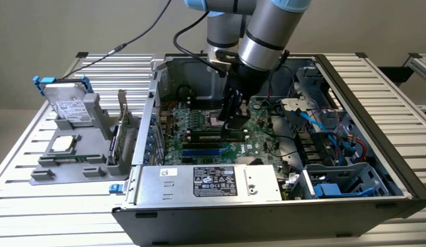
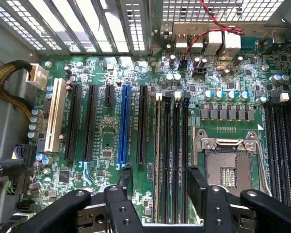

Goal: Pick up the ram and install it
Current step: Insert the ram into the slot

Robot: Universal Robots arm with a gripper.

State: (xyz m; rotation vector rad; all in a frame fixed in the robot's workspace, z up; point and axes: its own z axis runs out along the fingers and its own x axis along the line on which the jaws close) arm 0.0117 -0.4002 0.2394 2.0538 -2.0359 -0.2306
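Nearest us in the exterior view sat the open computer case (image 1: 268, 216) on a slatted metal table (image 1: 54, 216); along the case's near edge lay the silver power supply (image 1: 213, 182) with its black label, and beside it, toward the exterior view's right, a drive cage (image 1: 336, 182) with blue parts.

Behind the power supply lay the green motherboard (image 1: 192, 123); the gripper (image 1: 233, 126) hung low over its memory slots, the arm reaching down from above. From the wrist view we saw the gripper (image 2: 160, 177) spread, its black fingers (image 2: 126, 180) well apart and pinching nothing. Between them ran the black memory slots; the ram (image 2: 161, 160) stood edge-up in the slot closest to the long expansion slots, apparently seated, and neither finger touched it. In the exterior view it showed as a dark strip (image 1: 207, 136) just below the fingertips.

Beyond, the wrist view showed a blue expansion slot (image 2: 123, 124), a white one (image 2: 53, 116) and the empty processor socket (image 2: 228, 160).

At the exterior view's left, outside the case, a grey holder (image 1: 68, 159) carried a square processor chip (image 1: 64, 144), an upright green card (image 1: 120, 134) and, farthest back, a hard drive (image 1: 68, 105).
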